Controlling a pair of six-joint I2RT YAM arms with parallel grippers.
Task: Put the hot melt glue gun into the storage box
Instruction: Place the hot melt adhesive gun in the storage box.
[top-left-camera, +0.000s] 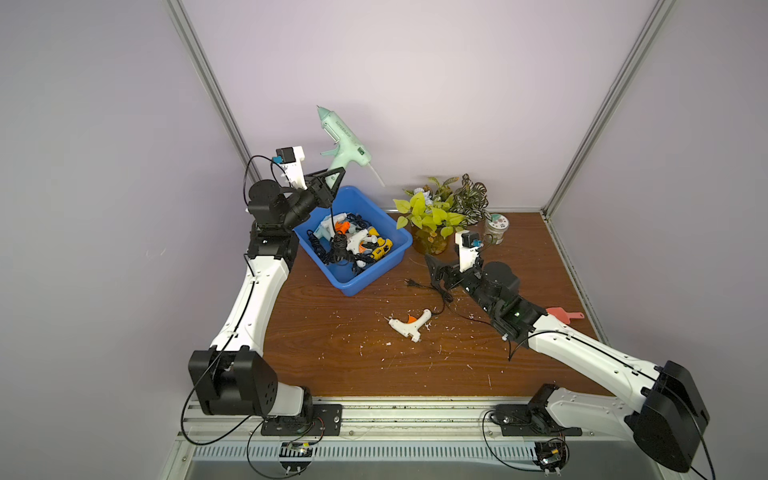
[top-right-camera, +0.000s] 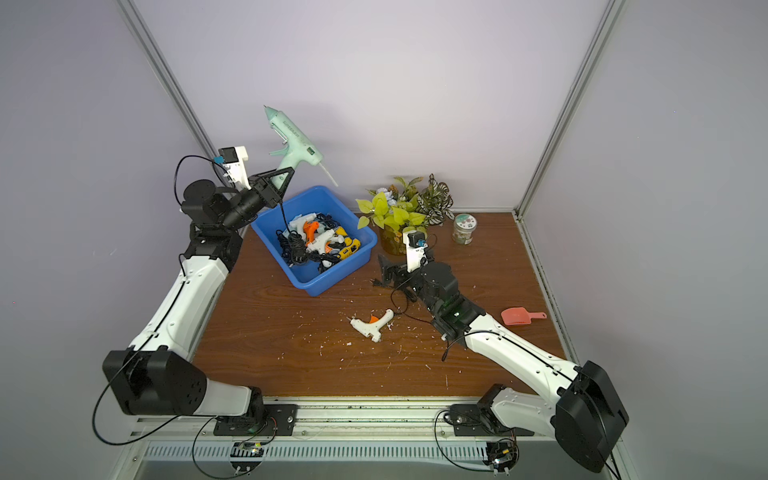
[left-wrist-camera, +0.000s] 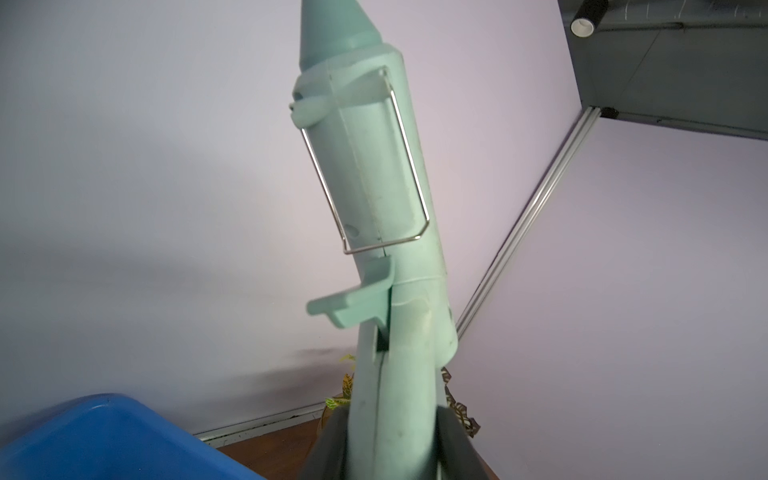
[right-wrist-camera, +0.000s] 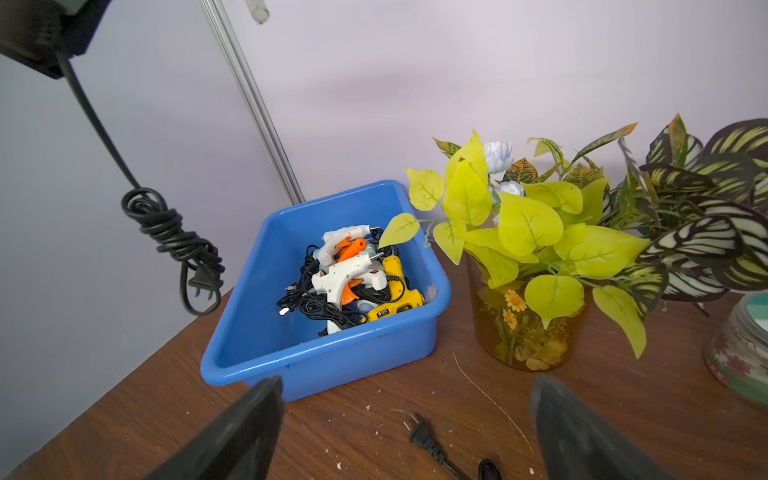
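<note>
The left gripper (top-left-camera: 332, 179) clamps the mint glue gun (top-left-camera: 341, 133) by its handle, nozzle up, above the far side of the storage box (top-left-camera: 353, 283). The right gripper (top-left-camera: 440, 276), farther off, gapes empty.

One storage box (top-left-camera: 382, 270) — one jar (top-left-camera: 496, 230), one scoop (top-right-camera: 515, 317), one mint glue gun (top-left-camera: 345, 141) (several others).

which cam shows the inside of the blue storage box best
The right wrist view: it looks into the storage box from close up, so the glue guns and black cords inside are clear. Both top views show it whole but small. The left wrist view catches only a blurred blue corner.
</note>
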